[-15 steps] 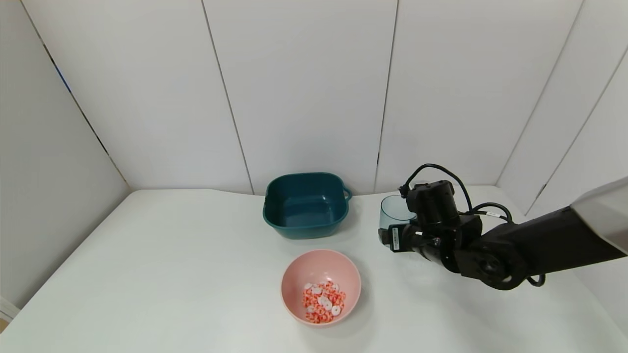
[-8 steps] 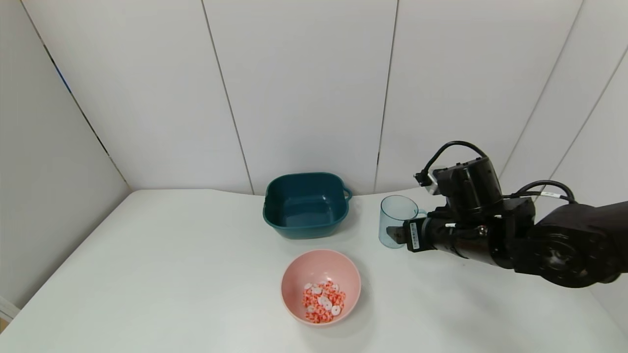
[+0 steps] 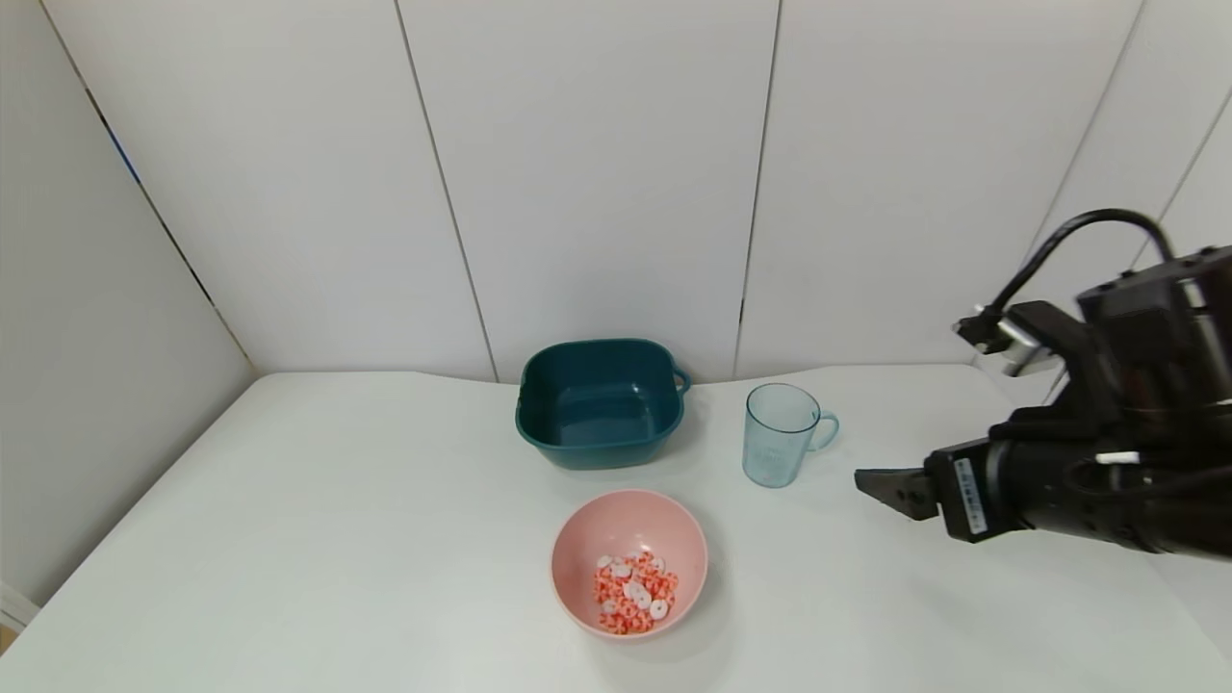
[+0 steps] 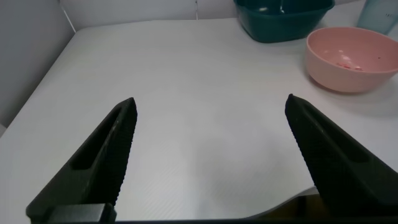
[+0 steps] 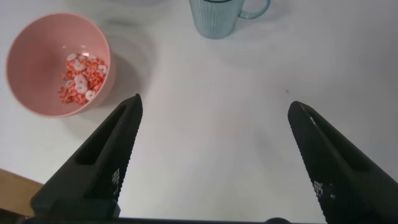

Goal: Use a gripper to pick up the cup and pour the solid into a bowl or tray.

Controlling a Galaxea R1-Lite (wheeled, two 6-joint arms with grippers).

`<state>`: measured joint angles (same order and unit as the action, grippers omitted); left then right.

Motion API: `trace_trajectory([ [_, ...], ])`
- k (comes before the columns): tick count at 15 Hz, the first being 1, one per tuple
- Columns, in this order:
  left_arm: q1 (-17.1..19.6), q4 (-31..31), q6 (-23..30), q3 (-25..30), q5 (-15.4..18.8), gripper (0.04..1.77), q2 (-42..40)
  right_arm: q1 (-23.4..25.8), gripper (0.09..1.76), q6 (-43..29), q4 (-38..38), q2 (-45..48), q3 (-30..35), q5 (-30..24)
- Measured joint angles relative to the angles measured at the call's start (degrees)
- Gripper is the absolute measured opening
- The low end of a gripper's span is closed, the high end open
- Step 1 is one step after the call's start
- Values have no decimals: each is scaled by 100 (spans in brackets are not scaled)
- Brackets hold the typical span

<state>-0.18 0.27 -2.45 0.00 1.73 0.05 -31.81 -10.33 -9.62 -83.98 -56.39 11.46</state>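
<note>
The cup stands upright on the white table, long axis straight up and down, mouth to the ceiling, its small handle sticking out toward the robot's right. It sits just right of the dark teal tub and behind the pink bowl, apart from both. And the cup looks empty, because the solid, that little heap of red-orange and white rings, lies in the bottom of the pink bowl.

The right gripper is well clear now! A second ago it was right up against the cup, half a second ago its tip was at the cup's side, and now it has pulled back to the right and well up, with open table between fingertip and cup. From the right wrist view both fingers are spread wide, holding nothing, with cup and bowl far ahead of them. The cup itself hasn't budged.

The left gripper hovers low over the table's near left area, fingers parted too, nothing between them.
</note>
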Motion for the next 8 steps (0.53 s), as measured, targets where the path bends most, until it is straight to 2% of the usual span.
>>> trace_trajectory([
  [4, 0, -2, 2, 0, 2, 172, 0, -132, 170, 18, -51, 1436, 697, 118],
  [8, 0, 0, 0, 0, 2, 172, 0, -60, 170, 18, -134, 2643, 1221, 162],
])
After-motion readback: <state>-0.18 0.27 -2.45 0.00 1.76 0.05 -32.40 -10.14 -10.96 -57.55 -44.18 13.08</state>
